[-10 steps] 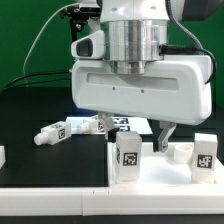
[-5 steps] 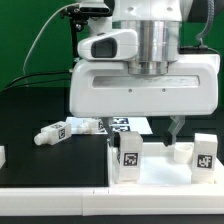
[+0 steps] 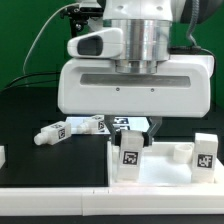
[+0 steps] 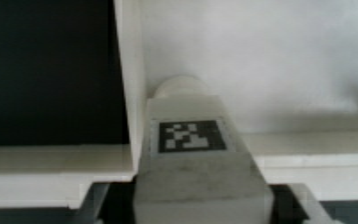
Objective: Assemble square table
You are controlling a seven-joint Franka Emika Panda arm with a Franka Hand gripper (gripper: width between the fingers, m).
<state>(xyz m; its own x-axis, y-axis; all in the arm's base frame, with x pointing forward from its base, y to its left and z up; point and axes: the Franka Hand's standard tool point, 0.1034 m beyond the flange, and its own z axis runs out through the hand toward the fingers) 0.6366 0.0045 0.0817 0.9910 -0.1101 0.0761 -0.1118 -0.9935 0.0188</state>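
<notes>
The square table's white panel [image 3: 165,172] lies at the exterior view's lower right. A white tagged leg [image 3: 129,153] stands upright on its near left corner. My gripper [image 3: 137,134] hangs right over that leg, with one dark finger [image 3: 152,129] at its upper right side. In the wrist view the leg [image 4: 194,135] fills the gap between the two dark jaws of my gripper [image 4: 197,200], so it is shut on the leg. A second leg [image 3: 205,152] stands on the panel's right side. Two loose legs [image 3: 55,133] [image 3: 92,126] lie on the black table.
The marker board [image 3: 128,123] lies behind the panel under my hand. A white border strip [image 3: 60,192] runs along the front edge, with a short piece [image 3: 2,155] at the exterior view's left. The wide hand hides the middle of the scene.
The hand has turned. The visible finger has swung from the right in toward the upright leg, which stays in its place on the panel.
</notes>
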